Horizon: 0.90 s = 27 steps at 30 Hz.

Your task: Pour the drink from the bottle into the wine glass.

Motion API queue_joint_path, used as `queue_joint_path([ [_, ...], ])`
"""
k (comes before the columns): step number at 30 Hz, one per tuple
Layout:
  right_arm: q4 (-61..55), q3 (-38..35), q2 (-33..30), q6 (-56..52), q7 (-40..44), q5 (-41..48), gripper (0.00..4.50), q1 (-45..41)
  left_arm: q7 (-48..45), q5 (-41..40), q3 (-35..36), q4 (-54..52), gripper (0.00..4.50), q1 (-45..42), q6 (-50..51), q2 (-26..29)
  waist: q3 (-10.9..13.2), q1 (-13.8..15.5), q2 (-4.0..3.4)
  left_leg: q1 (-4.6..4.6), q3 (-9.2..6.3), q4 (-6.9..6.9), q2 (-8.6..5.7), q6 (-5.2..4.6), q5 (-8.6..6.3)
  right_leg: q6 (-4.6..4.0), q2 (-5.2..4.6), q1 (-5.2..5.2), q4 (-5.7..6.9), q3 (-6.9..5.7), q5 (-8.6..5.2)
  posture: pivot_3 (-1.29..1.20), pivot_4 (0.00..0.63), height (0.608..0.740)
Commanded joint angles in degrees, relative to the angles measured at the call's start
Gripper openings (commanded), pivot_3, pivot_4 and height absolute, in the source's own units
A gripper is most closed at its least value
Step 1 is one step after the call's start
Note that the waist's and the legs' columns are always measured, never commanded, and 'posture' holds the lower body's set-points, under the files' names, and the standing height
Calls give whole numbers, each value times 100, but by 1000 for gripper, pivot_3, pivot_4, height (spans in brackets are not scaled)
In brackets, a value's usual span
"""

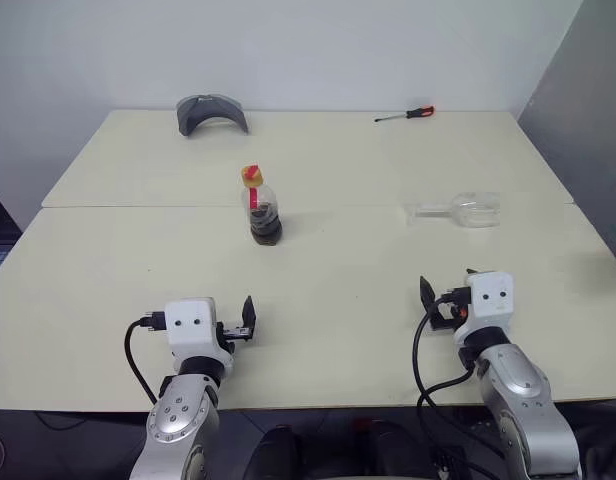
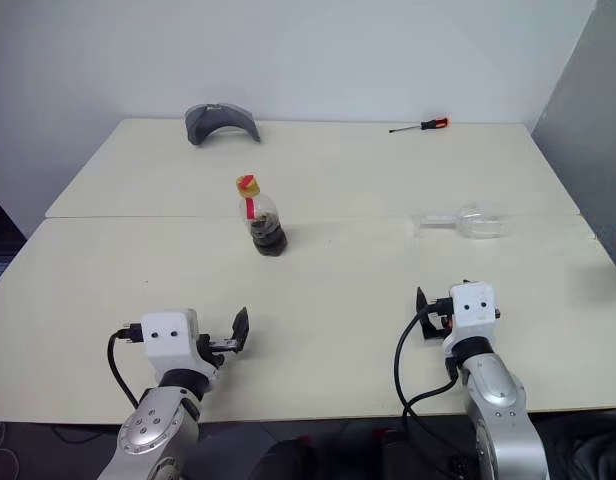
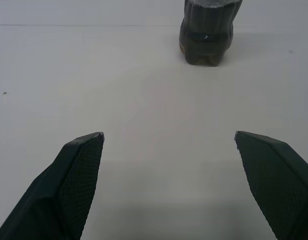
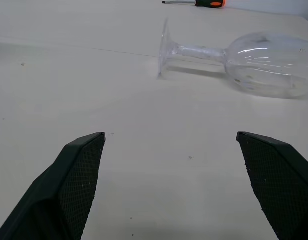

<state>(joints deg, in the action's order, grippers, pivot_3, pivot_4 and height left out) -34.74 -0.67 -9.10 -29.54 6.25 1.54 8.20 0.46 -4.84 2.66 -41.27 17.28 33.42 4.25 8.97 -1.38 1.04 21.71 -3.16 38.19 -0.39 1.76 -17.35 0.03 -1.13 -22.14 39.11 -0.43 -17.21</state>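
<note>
Left eye view showed you both grippers, left (image 1: 250, 318) and right (image 1: 425, 296), spread wide (holding nothing), bottle (image 1: 260, 208) upright, wine glass (image 1: 466, 209) toppled sideways.

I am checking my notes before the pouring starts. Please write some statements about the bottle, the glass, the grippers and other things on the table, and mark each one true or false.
1. The wine glass stands upright. False: it lies on its side on the table.
2. The bottle stands upright with its yellow-orange cap on. True.
3. The left gripper holds the bottle. False: it is open and empty, well short of it.
4. The right gripper is open and holds nothing. True.
5. A screwdriver lies near the table's far edge. True.
6. The bottle is full to the neck. False: dark drink fills only its lower part.
</note>
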Motion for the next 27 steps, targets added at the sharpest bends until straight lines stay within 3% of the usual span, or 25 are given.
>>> queue_joint_path([
  [1,-111,-77,-6,67,8,49,4500,-65,-15,98,-71,-110,4486,-27,-125,50,0,0,0,0,0,0,0,0,0,0,0,0,0,0,0,0,150,740],
  [27,-132,-97,-29,23,43,69,4500,-78,-372,-21,232,774,4486,305,-1214,46,0,1,0,0,0,0,0,0,0,0,0,0,-1,0,0,0,150,740],
])
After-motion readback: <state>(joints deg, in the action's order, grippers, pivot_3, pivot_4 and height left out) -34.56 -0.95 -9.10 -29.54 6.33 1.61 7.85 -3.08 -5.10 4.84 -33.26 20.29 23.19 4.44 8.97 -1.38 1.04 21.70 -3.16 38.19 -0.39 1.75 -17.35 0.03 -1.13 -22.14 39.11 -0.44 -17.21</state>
